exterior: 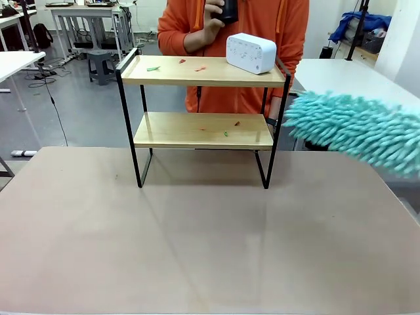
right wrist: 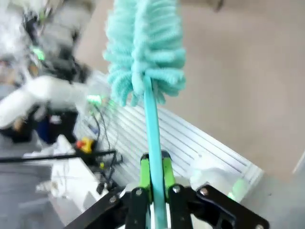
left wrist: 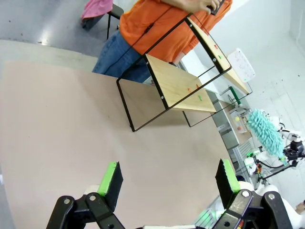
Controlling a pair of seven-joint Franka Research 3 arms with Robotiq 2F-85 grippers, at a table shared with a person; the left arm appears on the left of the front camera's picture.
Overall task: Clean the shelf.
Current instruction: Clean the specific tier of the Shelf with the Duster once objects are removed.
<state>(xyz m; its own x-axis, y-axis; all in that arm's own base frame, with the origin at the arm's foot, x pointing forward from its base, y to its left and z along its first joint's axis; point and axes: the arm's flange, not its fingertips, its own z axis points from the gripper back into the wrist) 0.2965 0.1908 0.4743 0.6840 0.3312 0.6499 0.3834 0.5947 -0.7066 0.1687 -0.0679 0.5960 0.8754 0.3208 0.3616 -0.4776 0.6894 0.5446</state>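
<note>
Shelf (exterior: 184, 129): boards of pale wood, smooth, low sheen; frame of thin black metal, matt.
Counter (exterior: 197, 249): smooth, matt, beige.
Duster (exterior: 357, 131): head of shaggy, soft teal cloth fibres; handle (right wrist: 153, 133) smooth plastic.
White box (exterior: 251, 52): smooth plastic, slight gloss.
Left hand (left wrist: 169, 179): pads (left wrist: 110, 177) green, matt.

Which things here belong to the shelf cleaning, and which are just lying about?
Job: shelf, scraps on both boards, duster, right pincer shut on its handle.
Lying about: white box on the top board; left pincer, open, empty.
</note>
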